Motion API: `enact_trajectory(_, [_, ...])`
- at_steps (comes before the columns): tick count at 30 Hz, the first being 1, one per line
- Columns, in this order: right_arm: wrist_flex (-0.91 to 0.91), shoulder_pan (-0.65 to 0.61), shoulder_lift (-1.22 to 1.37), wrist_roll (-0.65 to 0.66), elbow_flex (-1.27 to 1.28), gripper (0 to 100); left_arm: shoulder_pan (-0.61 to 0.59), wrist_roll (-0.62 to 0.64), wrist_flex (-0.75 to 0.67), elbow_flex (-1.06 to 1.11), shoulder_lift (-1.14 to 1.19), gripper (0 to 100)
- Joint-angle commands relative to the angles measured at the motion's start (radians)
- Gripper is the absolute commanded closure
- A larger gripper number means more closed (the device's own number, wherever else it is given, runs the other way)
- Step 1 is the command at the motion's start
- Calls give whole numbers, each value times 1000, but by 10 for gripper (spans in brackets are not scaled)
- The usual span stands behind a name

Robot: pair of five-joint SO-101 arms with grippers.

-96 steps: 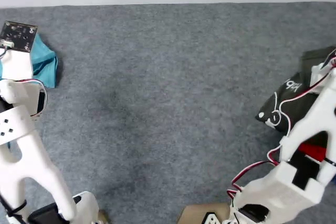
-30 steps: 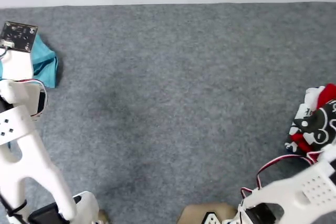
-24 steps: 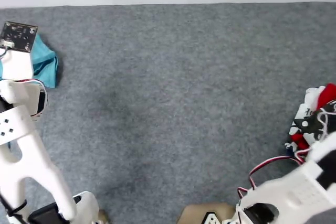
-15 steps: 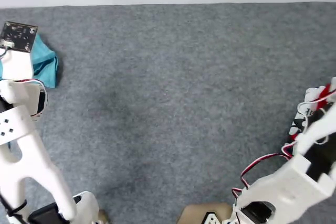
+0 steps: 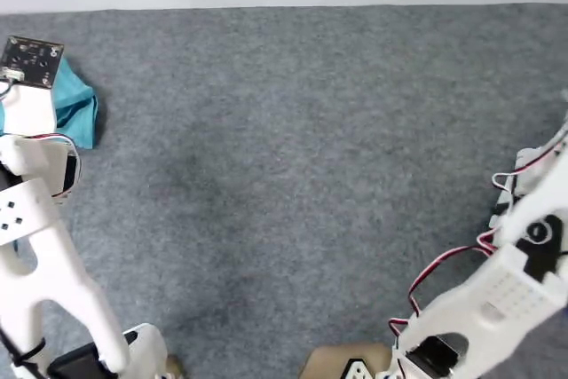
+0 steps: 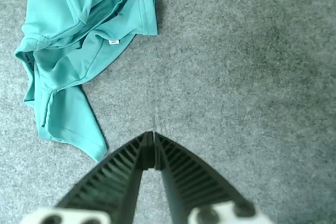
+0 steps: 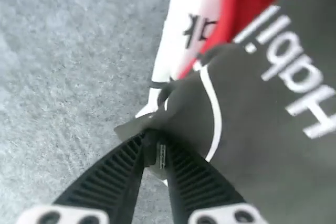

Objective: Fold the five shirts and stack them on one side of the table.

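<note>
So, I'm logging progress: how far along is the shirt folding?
Nothing looks folded yet. The teal shirt lies rumpled near the shut left gripper. In hand: the right gripper pinches the edge of the black shirt, which lies over a red and white shirt. Left: folding these and stacking them at one side.

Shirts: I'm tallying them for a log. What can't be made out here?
- Right wrist view: dark shirt and red-white cloth run off the edge.
- High view: right arm covers nearly all of both; left arm hides part of the teal shirt.
- Whether there are five: cannot tell.
</note>
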Motion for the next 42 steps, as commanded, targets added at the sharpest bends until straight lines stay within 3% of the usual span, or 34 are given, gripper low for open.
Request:
enact_trajectory(1, [2,-36,7,-8,-8,988,-3,0,11,-2,-32,994])
enact_trajectory(8, [47,-105,-50,-5,-8,988,-2,0,11,-2,-32,994])
enact_trajectory(17, [48,-107,-418,0,5,988,-2,0,11,-2,-32,994])
enact_trajectory(25, [48,-174,-717,2,239,988,-20,-5,2,-31,-23,991])
enact_trajectory(34, [45,-176,-1010,2,595,988,-199,-11,-232,2,100,835])
enact_trajectory(42, [47,-173,-1079,0,772,989,-213,-173,-509,1,373,784])
